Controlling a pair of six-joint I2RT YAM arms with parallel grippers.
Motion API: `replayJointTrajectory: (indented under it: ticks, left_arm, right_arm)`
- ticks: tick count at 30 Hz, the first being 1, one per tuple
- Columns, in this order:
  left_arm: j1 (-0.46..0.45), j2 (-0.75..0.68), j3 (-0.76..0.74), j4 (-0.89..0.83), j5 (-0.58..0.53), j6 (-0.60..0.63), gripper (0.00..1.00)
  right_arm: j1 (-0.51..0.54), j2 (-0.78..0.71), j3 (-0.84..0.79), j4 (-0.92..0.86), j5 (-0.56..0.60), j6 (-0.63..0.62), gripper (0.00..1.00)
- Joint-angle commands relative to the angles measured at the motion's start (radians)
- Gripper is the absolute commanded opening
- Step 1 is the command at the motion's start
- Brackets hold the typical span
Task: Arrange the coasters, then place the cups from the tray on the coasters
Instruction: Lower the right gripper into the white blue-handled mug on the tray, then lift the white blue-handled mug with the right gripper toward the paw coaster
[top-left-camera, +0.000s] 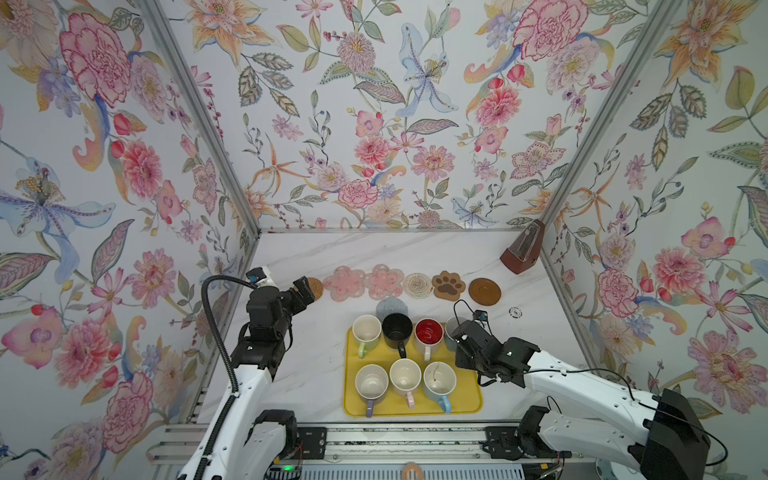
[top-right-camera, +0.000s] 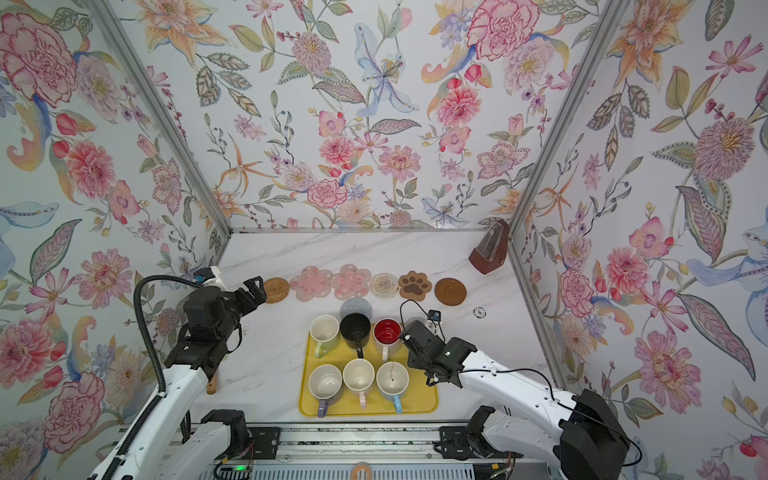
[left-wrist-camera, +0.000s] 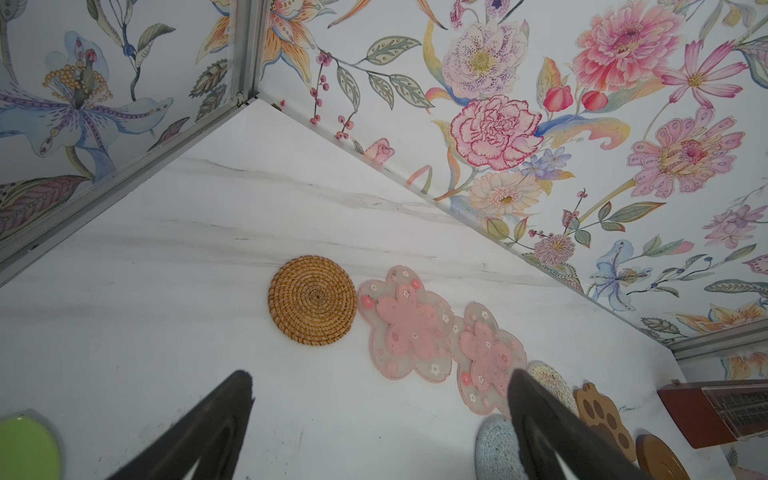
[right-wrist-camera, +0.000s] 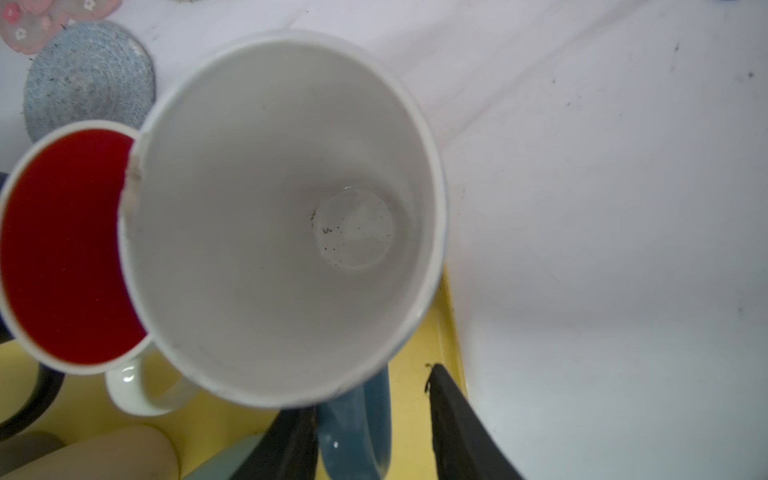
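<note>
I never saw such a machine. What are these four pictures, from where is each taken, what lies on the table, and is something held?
Two robot arms work at a marble table. Both top views look down from two overhead cameras; the other two pictures come from cameras on the wrists. Six coasters lie in a row at the back, a grey coaster nearer. Seven mugs stand on the yellow tray; a brown metronome stands in the corner. The left gripper is open and empty near the rattan coaster. The right gripper straddles the handle of a light blue mug, not yet clamped: nothing is held.
</note>
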Motion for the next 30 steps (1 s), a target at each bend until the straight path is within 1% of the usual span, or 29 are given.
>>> replayJointTrajectory:
  ticks: [1,3,5,8,13,15,19,25,27,30]
  left_arm:
    - [0.006,0.007,-0.006,0.031,-0.001,-0.010,0.98]
    - [0.007,0.005,-0.005,0.025,-0.004,-0.012,0.98]
    - [0.008,0.003,-0.009,0.028,0.000,-0.014,0.98]
    - [0.008,0.002,-0.015,0.029,-0.001,-0.014,0.98]
    - [0.008,-0.001,-0.020,0.029,0.000,-0.017,0.98]
    - [0.007,0.001,-0.020,0.028,-0.004,-0.017,0.98]
    - [0.008,0.006,-0.023,0.033,0.001,-0.022,0.98]
    - [0.007,0.013,-0.019,0.035,0.002,-0.022,0.98]
    - [0.007,0.013,-0.019,0.036,0.004,-0.022,0.98]
    - [0.007,0.015,-0.020,0.036,0.004,-0.026,0.98]
  right_arm:
    - [0.010,0.022,0.009,0.006,0.022,-0.013,0.44]
    - [0.010,0.034,0.009,0.014,0.017,-0.015,0.43]
    - [0.012,0.041,0.008,0.013,0.022,-0.020,0.40]
    - [0.013,0.046,0.000,0.014,0.038,-0.033,0.34]
    - [0.012,0.039,-0.004,0.011,0.042,-0.066,0.21]
    - [0.012,0.037,0.003,0.004,0.047,-0.088,0.18]
    - [0.013,0.031,0.030,-0.034,0.058,-0.129,0.10]
    - [0.010,-0.012,0.102,-0.123,0.088,-0.169,0.00]
    - [0.002,-0.032,0.131,-0.155,0.099,-0.179,0.00]
    - [-0.038,-0.059,0.173,-0.186,0.095,-0.205,0.00]
